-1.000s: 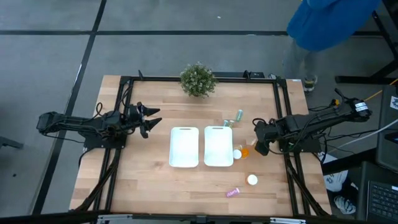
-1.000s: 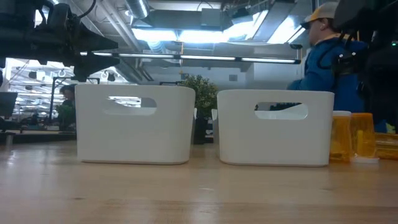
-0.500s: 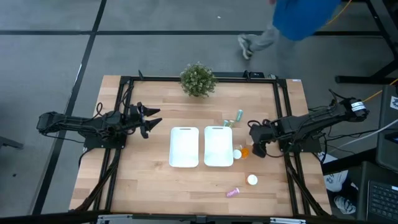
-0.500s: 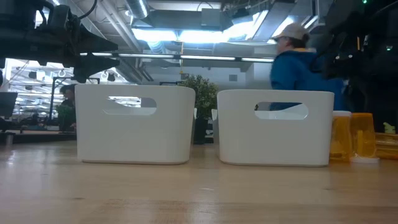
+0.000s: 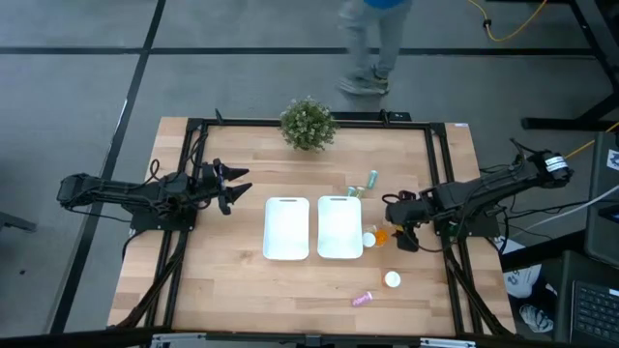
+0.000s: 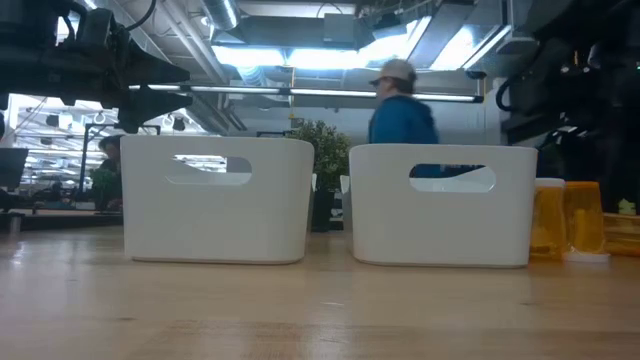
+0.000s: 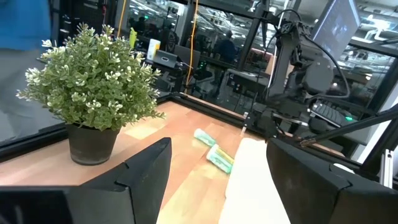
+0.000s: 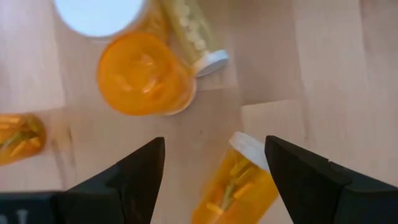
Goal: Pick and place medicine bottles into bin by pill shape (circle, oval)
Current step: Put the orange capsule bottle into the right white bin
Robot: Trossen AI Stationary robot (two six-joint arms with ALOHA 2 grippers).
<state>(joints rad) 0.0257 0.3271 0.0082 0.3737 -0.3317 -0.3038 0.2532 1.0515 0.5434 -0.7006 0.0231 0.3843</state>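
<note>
My right gripper (image 5: 399, 230) (image 8: 214, 168) is open and points down over a cluster of orange medicine bottles right of the right white bin (image 5: 339, 228). An orange bottle with a white cap (image 8: 239, 180) lies on the table between its fingers, untouched. Nearby are an upright orange bottle (image 8: 144, 74), a white-capped one (image 8: 99, 12), a lying bottle of round pills (image 8: 193, 37) and another orange bottle (image 8: 18, 137). Two teal bottles (image 5: 364, 185) lie behind the bin. A pink bottle (image 5: 362, 299) and a white-capped one (image 5: 392, 279) are nearer the front. My left gripper (image 5: 232, 187) is open, left of the left bin (image 5: 287, 229).
A potted plant (image 5: 309, 124) stands at the table's far edge. A person (image 6: 400, 100) is walking behind the table. A dark metal frame (image 5: 193, 174) runs round the tabletop. Bare wood lies in front of the bins.
My right gripper has moved a little toward the table's left, closer to the orange bottles and the right bin. The person behind the table has walked across toward the left.
</note>
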